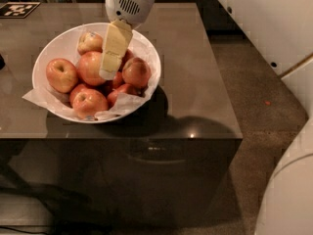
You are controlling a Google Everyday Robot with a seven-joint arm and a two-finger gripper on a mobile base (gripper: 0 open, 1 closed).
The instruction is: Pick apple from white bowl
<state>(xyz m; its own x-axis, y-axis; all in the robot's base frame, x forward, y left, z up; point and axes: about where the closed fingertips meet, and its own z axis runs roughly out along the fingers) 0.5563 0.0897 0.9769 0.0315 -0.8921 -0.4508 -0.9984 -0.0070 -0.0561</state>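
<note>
The white bowl (54,45) stands on the left half of a grey table, lined with crumpled white paper and holding several apples. The apple (89,67), large and orange-red, lies in the middle of the pile. My gripper (108,73) hangs down from a white wrist over the bowl. Its yellowish tip is right beside this apple, between it and a red apple (136,71) on the right. It hides part of the small dark apples behind it. A paler yellow-tan apple (89,42) lies at the back.
The grey table (195,82) ends at its right edge and front edge, with brown floor (264,131) beyond. White parts of the robot (293,190) fill the right side. A black-and-white marker tag (17,9) lies at the far left corner.
</note>
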